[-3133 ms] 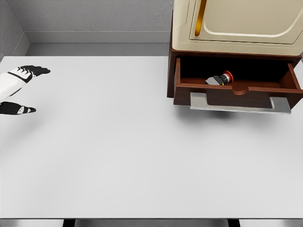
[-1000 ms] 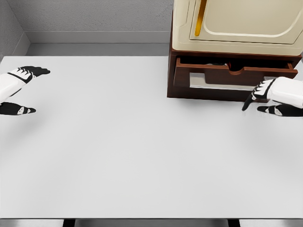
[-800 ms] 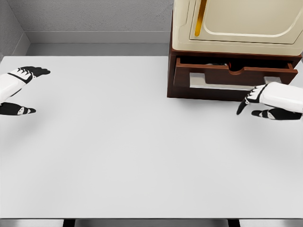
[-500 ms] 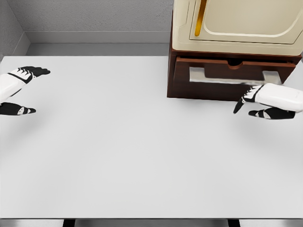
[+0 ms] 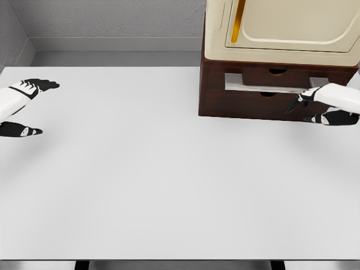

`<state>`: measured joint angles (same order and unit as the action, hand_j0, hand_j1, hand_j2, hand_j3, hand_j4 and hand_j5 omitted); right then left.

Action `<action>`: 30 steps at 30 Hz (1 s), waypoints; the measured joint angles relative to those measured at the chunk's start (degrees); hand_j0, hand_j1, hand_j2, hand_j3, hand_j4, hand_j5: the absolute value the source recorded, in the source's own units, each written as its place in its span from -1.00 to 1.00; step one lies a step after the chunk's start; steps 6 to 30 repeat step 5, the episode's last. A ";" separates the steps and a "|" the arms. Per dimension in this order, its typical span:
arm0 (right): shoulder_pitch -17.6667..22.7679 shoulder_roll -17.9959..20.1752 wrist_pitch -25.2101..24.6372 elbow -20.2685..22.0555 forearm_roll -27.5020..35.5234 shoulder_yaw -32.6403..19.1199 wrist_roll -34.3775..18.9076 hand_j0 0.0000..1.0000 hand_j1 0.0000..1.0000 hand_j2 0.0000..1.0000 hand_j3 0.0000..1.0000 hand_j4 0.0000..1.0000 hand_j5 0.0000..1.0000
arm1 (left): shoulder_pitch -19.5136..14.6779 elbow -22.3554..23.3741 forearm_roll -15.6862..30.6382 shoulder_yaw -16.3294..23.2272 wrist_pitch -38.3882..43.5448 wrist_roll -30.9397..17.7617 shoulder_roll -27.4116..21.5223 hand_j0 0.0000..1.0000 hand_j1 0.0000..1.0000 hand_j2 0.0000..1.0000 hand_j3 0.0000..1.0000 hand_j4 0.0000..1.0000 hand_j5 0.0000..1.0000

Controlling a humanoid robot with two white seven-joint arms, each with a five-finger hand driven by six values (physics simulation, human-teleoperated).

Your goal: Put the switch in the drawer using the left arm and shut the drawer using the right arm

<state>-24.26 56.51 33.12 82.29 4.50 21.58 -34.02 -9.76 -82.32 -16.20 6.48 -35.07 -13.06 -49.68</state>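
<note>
Your right hand [image 5: 323, 107] comes in from the right edge with its black fingers [image 5: 296, 103] loosely extended and holding nothing, the fingertips touching or just short of the front of the drawer [image 5: 270, 85]; you cannot tell which from this angle. Just above and to the left of those fingertips runs the drawer's silver handle bar [image 5: 264, 83], and the drawer front sits flush with the dark brown cabinet [image 5: 253, 104], so the drawer is closed. The switch is not visible anywhere; with the drawer shut, you cannot see inside it. Above the hand, the cream upper unit [image 5: 281, 28] sits on top of the cabinet, with a gold vertical handle [image 5: 238, 21] at its left side. Below and to the left of the hand, the white table [image 5: 169, 180] stretches away. Well apart, at the far left edge, your left hand [image 5: 19, 107] rests over the table, fingers spread and relaxed, gripping nothing.
</note>
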 measured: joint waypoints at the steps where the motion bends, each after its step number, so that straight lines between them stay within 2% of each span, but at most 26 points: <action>1: 1.15 0.73 0.55 0.64 -1.53 0.20 -0.24 0.23 0.23 0.23 0.23 0.23 0.23 | 0.00 0.02 0.00 0.01 0.00 0.01 0.00 1.00 1.00 1.00 1.00 1.00 1.00; 5: 6.16 5.01 1.71 4.02 -4.79 -0.36 -0.81 0.24 0.24 0.24 0.24 0.24 0.24 | 0.00 0.06 0.04 0.06 -0.01 0.04 0.01 1.00 1.00 1.00 1.00 1.00 1.00; 30: 6.16 5.01 1.71 4.02 -4.79 -0.36 -0.81 0.24 0.24 0.24 0.24 0.24 0.24 | 0.00 0.06 0.04 0.06 -0.01 0.04 0.01 1.00 1.00 1.00 1.00 1.00 1.00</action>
